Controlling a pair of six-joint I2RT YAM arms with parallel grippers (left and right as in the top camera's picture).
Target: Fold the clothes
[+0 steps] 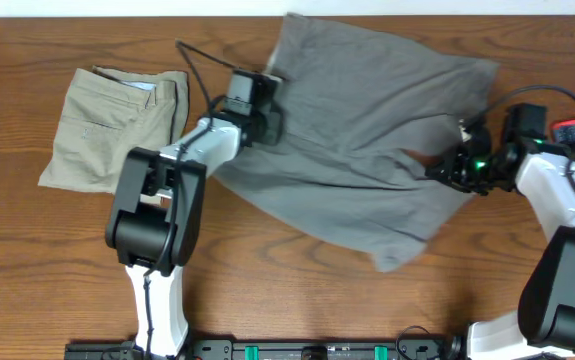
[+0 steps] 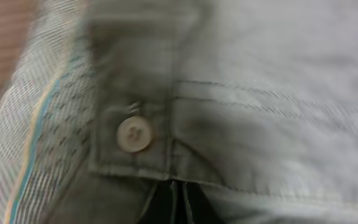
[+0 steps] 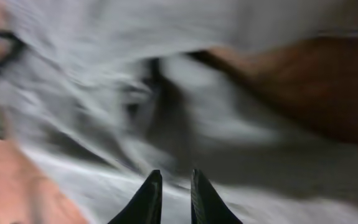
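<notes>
Beige shorts (image 1: 117, 125) folded, far left of counter (image 1: 27, 260). My left end effector (image 1: 270, 125) closed tight, clamped on waistband edge of grey shorts (image 1: 367, 120) near button (image 2: 134, 134). Grey shorts spread wrinkled mid-counter. My right end effector (image 1: 437, 172) at their right edge, view blurred; can't tell if gripping.

Premises were a robotics laboratory workstation. A wood-grain table (image 1: 27, 260) served as the bench. Two white-and-black robot arms, left arm (image 1: 157, 215) and right arm (image 1: 567, 290), rose from a black mounting rail (image 1: 307, 351) at its near edge, with exposed cables (image 1: 207, 60) trailing.
</notes>
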